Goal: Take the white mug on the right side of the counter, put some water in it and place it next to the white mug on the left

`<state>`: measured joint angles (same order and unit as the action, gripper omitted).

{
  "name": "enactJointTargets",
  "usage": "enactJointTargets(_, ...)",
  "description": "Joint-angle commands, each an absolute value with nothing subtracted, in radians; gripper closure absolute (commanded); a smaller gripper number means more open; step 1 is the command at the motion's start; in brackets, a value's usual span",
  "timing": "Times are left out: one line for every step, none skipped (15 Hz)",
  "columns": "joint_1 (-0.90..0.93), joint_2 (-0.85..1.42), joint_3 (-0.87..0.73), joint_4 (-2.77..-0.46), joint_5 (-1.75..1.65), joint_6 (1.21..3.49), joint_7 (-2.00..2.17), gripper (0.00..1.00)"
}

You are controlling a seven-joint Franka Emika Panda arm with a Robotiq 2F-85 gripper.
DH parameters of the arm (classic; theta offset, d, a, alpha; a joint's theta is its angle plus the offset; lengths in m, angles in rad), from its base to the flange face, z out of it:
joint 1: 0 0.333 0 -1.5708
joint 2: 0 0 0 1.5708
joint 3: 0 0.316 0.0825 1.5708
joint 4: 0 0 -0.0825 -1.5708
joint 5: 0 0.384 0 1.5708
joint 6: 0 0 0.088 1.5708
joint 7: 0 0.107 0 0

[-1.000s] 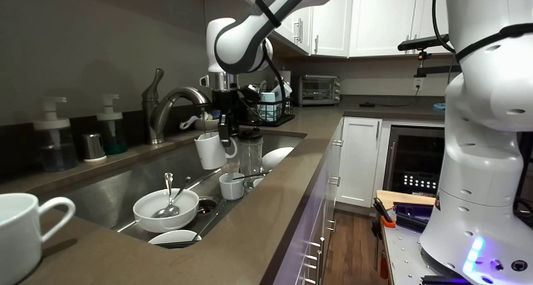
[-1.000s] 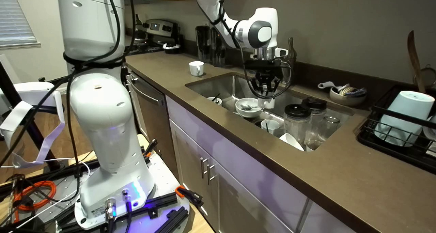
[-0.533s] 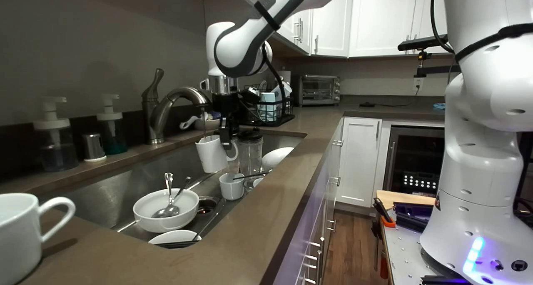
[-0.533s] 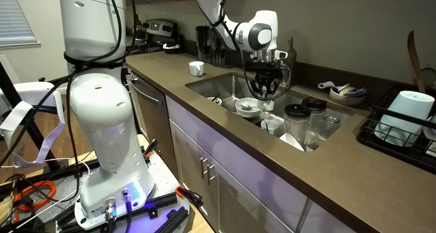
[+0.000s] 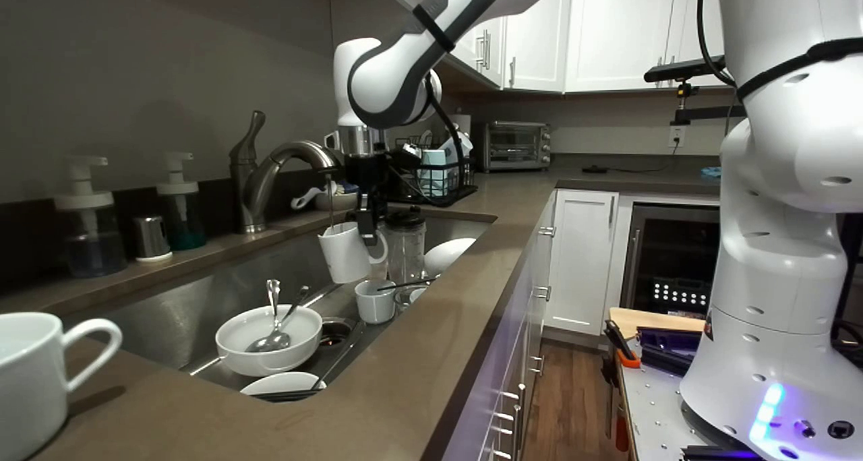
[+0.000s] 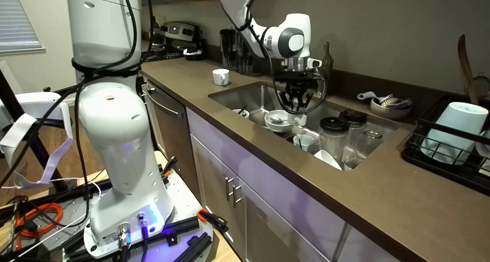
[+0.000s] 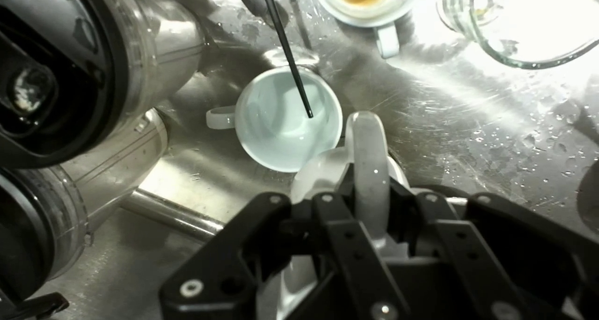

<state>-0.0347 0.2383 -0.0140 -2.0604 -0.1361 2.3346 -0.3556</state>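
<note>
Wrist view close, downward; exteriors share sink (image 5: 185, 319).

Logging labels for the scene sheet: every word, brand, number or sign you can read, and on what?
No readable text in any view.
Robot base: faint print-like mark in an exterior view, too small to read.
Stove panel: small display, too small and blurred to read.

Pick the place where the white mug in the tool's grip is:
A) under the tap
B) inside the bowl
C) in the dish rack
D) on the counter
A: in an exterior view, the white mug hangs tilted beneath the tap, with a thin stream of water running down to its rim.
</note>
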Motion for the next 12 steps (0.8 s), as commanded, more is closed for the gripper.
enactJointTargets(-0.022, 0.181, -0.012, -2.113, -0.179, 2.363, -0.299, 0.96)
enactJointTargets(-0.018, 0.171, -0.011, -2.124, -0.189, 2.368, -0.286, 0.96)
enactJointTargets(-0.016, 0.164, -0.011, -2.131, -0.195, 2.370, -0.279, 0.96)
enactJointTargets(-0.012, 0.157, -0.013, -2.138, -0.208, 2.371, -0.266, 0.96)
enactJointTargets(-0.009, 0.149, -0.013, -2.145, -0.217, 2.370, -0.253, 0.96)
enactJointTargets(-0.007, 0.140, -0.014, -2.150, -0.227, 2.369, -0.244, 0.96)
enactJointTargets(-0.006, 0.133, -0.014, -2.156, -0.234, 2.369, -0.236, 0.96)
enactJointTargets(-0.005, 0.123, -0.014, -2.162, -0.243, 2.367, -0.228, 0.96)
enactJointTargets(-0.005, 0.114, -0.014, -2.166, -0.247, 2.366, -0.222, 0.96)
enactJointTargets(-0.007, 0.106, -0.014, -2.172, -0.248, 2.373, -0.225, 0.96)
enactJointTargets(-0.009, 0.097, -0.014, -2.177, -0.246, 2.375, -0.230, 0.96)
enactJointTargets(-0.013, 0.092, -0.013, -2.180, -0.239, 2.390, -0.246, 0.96)
